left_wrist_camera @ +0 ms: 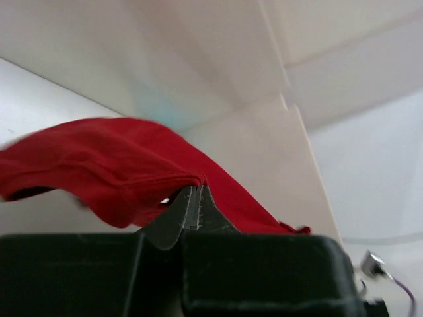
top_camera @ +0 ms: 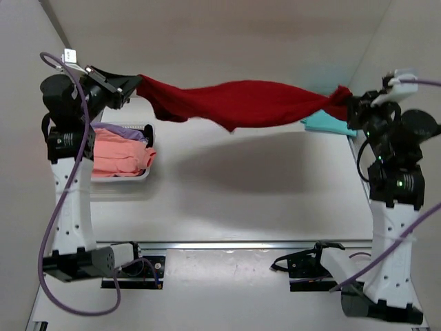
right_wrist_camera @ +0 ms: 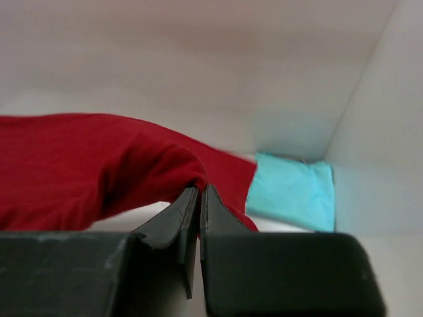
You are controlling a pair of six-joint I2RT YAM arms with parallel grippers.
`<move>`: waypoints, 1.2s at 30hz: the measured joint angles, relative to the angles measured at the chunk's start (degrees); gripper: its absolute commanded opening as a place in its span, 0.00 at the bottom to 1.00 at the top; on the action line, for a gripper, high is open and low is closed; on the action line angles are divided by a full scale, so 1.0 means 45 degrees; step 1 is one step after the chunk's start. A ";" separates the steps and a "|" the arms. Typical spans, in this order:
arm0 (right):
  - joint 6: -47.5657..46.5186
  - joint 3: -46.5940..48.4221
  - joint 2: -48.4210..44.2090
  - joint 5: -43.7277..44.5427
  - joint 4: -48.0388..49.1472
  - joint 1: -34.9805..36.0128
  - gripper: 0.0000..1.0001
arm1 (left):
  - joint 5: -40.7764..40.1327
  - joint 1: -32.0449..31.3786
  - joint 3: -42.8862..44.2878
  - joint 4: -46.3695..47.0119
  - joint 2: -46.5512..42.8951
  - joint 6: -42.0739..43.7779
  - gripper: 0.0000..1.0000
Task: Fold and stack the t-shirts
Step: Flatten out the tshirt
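Dark red shirt (top_camera: 241, 103) stretched in the air, from above the basket (top_camera: 127, 176) out to its right.

One end of the cloth is pinched by the closed left fingers (left_wrist_camera: 180, 212) just above the basket's far edge, and the other end is clamped by the closed right fingers (right_wrist_camera: 184, 211) well to the right of the basket. The shirt is held clear of the counter (top_camera: 241, 200), sagging in the middle, probably so that it can be pulled flat before it is laid down and folded. A teal shirt (top_camera: 327, 124), already folded, lies far to the right of the basket, and is judged to be the start of the stack. A pink shirt (top_camera: 117, 155) and a lavender shirt (top_camera: 122, 129) are left bunched inside the basket, not yet folded.
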 measured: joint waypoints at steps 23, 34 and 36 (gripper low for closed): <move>0.0777 -0.0933 0.4702 -0.0588 0.3206 -0.0733 0.00 | -0.0933 -0.2210 0.0296 0.1763 0.3444 -0.1078 0.00; 0.1122 0.7558 1.4032 0.1156 0.1141 -0.0277 0.51 | -0.1248 -0.2715 1.0579 0.0432 1.5008 -0.0787 0.47; 0.0996 0.7592 1.3896 0.1681 0.0748 -0.0092 0.52 | -0.1093 -0.2657 1.0788 -0.0296 1.5310 -0.0656 0.48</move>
